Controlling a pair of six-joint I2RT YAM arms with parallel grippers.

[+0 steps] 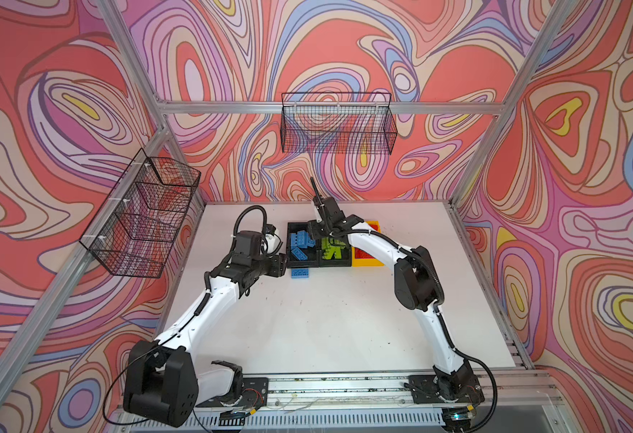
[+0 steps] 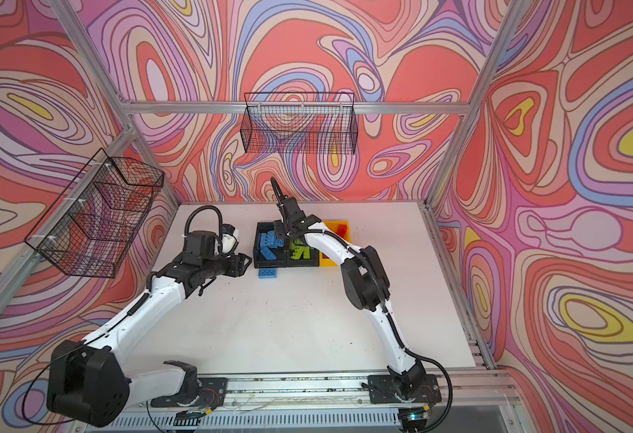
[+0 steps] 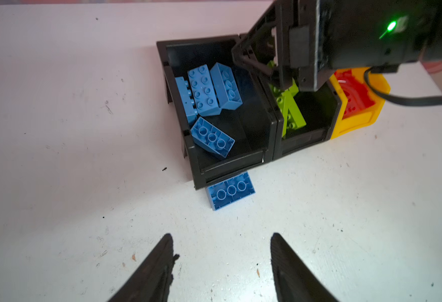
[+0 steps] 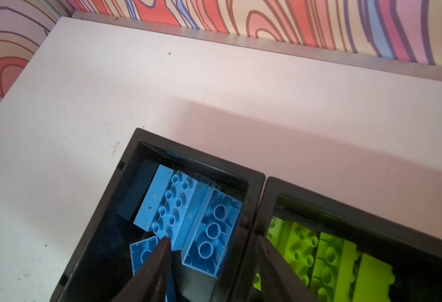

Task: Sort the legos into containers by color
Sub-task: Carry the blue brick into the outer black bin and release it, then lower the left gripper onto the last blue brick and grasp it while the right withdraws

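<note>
Blue legos (image 3: 204,90): four studded bricks heaped in the black bin (image 3: 230,166), two underside-up. Stray blue brick (image 3: 230,191) lies underside-up on the table (image 3: 57,130), against that bin's front wall. Lime bricks (image 3: 291,112) fill the second black bin (image 3: 303,141), touching it. Red bricks (image 3: 356,99), blurred, lie in the yellow bin (image 3: 353,125) beyond.

The right gripper (image 4: 213,238) hides the lime bin's rear in the left wrist view. The right wrist view shows its jaws apart, empty, straddling the shared wall; the stray brick falls outside that view.

Left gripper (image 3: 222,235): spread, empty, near the stray brick.
</note>
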